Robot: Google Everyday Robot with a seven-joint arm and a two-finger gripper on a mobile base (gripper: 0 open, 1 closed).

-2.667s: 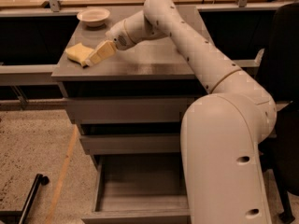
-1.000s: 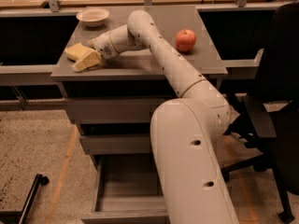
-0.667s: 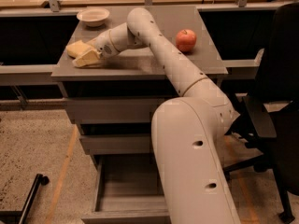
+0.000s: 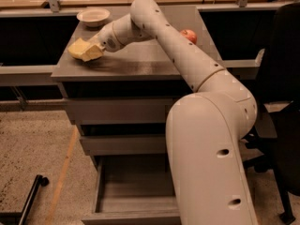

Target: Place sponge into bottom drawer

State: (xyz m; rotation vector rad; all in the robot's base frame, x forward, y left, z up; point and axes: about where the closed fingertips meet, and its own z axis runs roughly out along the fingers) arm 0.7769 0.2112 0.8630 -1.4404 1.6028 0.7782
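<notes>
Evidently early: tool (image 4: pixel 95 47) at the sponge (image 4: pixel 83 49) on the table's (image 4: pixel 140 62) far left, grip just closed on it; near bottom drawer (image 4: pixel 131 191) open, sponge not yet inside.

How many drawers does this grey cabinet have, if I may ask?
3. Top drawer under the cabinet top; middle drawer below it; bottom drawer lowest, pulled open. The arm hides their right ends. The gripper is at the sponge on top.

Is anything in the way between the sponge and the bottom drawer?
Nothing visible. The gripper is at the sponge on the cabinet top's left side, and the bottom drawer stands pulled out below, in front. The robot's own arm hides the drawer's right part.
</notes>
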